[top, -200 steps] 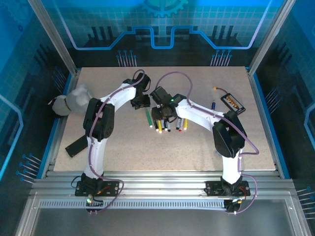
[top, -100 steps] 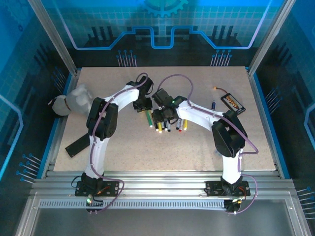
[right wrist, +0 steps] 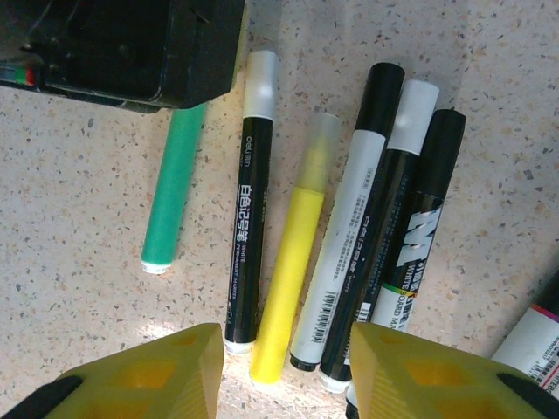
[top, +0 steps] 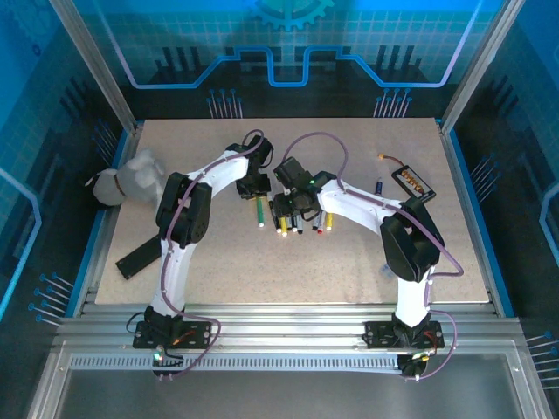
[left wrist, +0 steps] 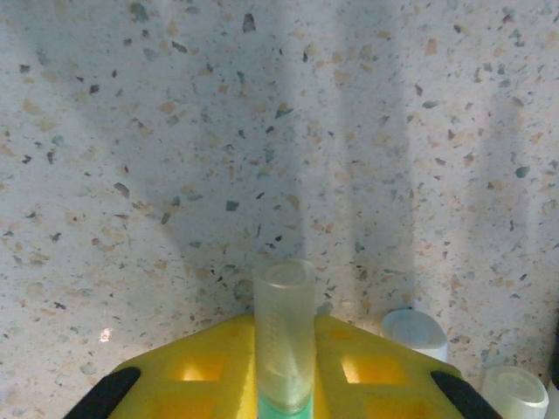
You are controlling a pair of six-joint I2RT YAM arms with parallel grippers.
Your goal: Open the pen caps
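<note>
**Cap removal, opening stage.** The left gripper point(left wrist: 284, 330) is clamped on the translucent cap point(left wrist: 284, 301) of the green pen point(right wrist: 175, 188). Its yellow fingers point(left wrist: 188, 371) press against both sides of the cap, which juts forward past the fingertips. A sliver of the green barrel shows behind the cap. Just right of these fingers stand two pale cap ends point(left wrist: 415, 333), belonging to neighbouring pens. Ahead of the gripper lies bare speckled table point(left wrist: 175, 131).

The right gripper point(right wrist: 284, 345) hangs with its fingers spread wide and grips nothing. The row of pens lies on the table directly beneath it, running lengthwise away from the fingertips. The row, from the left finger across to the right, is as follows:
- the green pen, its far end hidden under the black body of the left gripper;
- a black pen point(right wrist: 243, 227) with a white cap;
- a yellow pen point(right wrist: 293, 262) with a clouded cap, lying in the gap between the fingers;
- a white-bodied pen point(right wrist: 345, 253) with a black cap;
- two more black pens point(right wrist: 432, 201), outermost.

In the top view the two grippers sit just beside each other over this cluster, left point(top: 255, 185) and right point(top: 291, 208).

**Progress.** Every cap visible sits on its barrel and no loose cap is seen, so no pen appears opened yet. The green pen is held at one end only. The likely next step is for the right gripper to seize its barrel so the two arms can pull apart. All the other pens remain to be done.
</note>
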